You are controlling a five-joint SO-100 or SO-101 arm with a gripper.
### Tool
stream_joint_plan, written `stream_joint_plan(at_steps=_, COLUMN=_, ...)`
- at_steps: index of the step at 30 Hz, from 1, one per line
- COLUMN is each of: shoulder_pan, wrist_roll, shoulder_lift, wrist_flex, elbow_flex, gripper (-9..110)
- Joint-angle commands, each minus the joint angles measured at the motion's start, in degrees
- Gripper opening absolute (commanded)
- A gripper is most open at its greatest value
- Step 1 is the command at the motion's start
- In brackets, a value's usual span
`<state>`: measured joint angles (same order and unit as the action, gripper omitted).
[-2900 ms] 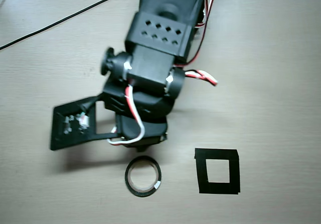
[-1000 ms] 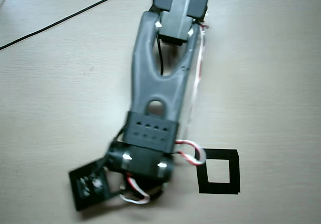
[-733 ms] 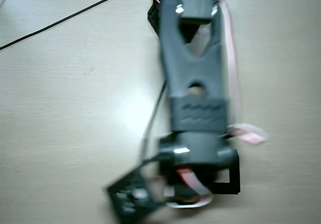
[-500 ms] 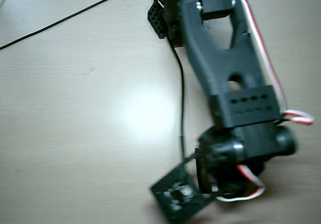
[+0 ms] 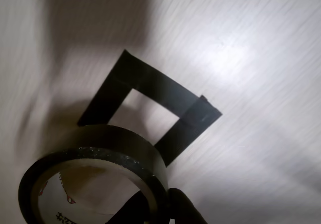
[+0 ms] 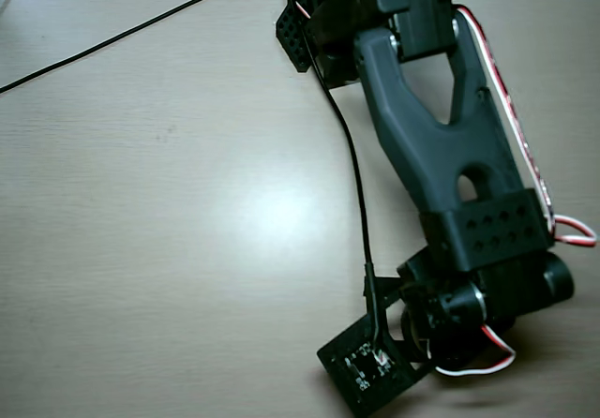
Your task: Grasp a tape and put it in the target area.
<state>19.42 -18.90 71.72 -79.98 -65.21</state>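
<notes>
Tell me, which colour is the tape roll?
Black, with a pale inner core; the tape roll shows best in the wrist view.

Hobby workbench, pale wood-grain tabletop (image 6: 169, 202), loose cable (image 6: 141, 26)

Glossy black plastic tape roll (image 5: 95, 176); matt black tape square (image 5: 150, 106); pale wood-grain table (image 5: 261, 58).
</notes>
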Motion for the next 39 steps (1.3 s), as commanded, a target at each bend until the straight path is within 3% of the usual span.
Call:
stream_joint_plan(at_steps=1, shoulder_pan=-0.3, wrist_roll=1.6, shoulder_lift=-0.2, wrist_flex=0.8, elbow_flex=0.9, gripper=0)
stream_joint_plan(at_steps=39, shoulder_pan=-2.4, wrist_roll=2.4, shoulder_lift=-4.2, wrist_flex=4.7, elbow_flex=-3.7, gripper=8)
